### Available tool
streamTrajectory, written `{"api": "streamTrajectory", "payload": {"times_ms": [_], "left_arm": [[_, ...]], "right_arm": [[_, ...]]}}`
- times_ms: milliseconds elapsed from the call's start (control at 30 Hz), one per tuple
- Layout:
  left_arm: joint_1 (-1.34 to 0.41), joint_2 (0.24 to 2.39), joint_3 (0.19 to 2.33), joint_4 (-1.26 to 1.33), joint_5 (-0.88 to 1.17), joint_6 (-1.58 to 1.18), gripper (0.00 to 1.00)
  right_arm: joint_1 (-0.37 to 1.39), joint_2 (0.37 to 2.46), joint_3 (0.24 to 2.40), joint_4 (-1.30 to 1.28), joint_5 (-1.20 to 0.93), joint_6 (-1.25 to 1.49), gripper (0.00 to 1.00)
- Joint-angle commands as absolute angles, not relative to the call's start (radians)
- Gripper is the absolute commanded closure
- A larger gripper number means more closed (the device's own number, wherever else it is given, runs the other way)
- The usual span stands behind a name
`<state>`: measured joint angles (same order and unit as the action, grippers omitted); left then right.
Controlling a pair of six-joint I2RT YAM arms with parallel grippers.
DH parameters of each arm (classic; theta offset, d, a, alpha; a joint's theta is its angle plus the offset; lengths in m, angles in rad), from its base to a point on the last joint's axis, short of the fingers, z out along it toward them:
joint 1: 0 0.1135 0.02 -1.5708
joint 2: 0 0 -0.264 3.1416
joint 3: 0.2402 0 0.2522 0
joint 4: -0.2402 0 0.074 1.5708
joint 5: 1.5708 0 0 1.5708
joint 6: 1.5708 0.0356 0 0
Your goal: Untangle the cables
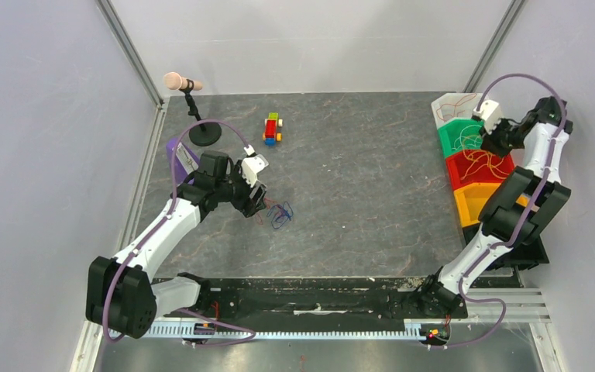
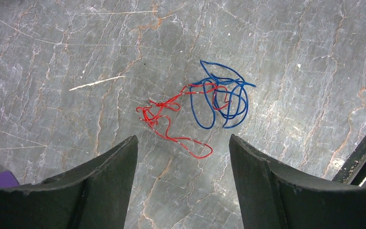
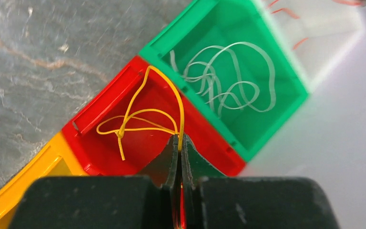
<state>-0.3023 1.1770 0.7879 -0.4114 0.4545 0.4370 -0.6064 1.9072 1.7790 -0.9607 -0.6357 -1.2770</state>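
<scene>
Your left end effector [image 2: 183, 139] hangs spread above the red cable [image 2: 155, 114] and blue cable [image 2: 228, 102], tangled on the counter [image 2: 76, 57]. Both look featherlight and limp, so pinch the free red loop. Your right end effector [image 3: 178, 141] pinches the yellow cable [image 3: 138, 114] over the red bin [image 3: 95, 148].

**Robotics laboratory test cell.** The workspace is a grey, stone-patterned table [image 1: 356, 194] enclosed by plain pale walls [image 1: 46, 155] and aluminium frame posts [image 1: 128, 46]. A left arm [image 1: 163, 225] and a right arm [image 1: 527, 201], both white and black, are bolted to a black base rail [image 1: 310, 298] at the near edge. The surface carries test props, not furnishings: a microphone [image 1: 178, 80] on a stand, a toy car [image 1: 273, 129] of building blocks, and a row of coloured bins [image 1: 449, 170] with thin cables [image 3: 181, 114] in them.
</scene>
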Motion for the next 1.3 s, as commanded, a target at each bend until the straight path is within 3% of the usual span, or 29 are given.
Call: {"api": "streamTrajectory", "payload": {"times_ms": [0,433,667,967,1000,1267], "left_arm": [[-0.302,1.167,0.800,-0.388,0.457,0.401,0.23],[-0.302,1.193,0.824,-0.411,0.451,0.395,0.22],[-0.302,1.203,0.846,-0.424,0.453,0.399,0.22],[-0.302,1.216,0.918,-0.591,0.387,0.534,0.22],[-0.302,1.216,0.920,-0.622,0.384,0.574,0.22],[-0.306,1.266,0.897,-0.713,0.355,0.787,0.21]], "right_arm": [[-0.603,1.932,1.665,-0.880,-0.571,-1.400,1.00],[-0.572,2.054,1.598,-0.711,-0.353,-1.316,1.00],[-0.566,1.985,1.625,-0.792,-0.356,-1.276,0.55],[-0.566,1.821,1.634,-0.894,-0.433,-1.246,0.06],[-0.566,1.800,1.630,-0.907,-0.445,-1.251,0.02],[-0.463,1.661,1.614,-1.007,-0.581,-1.149,0.02]]}}
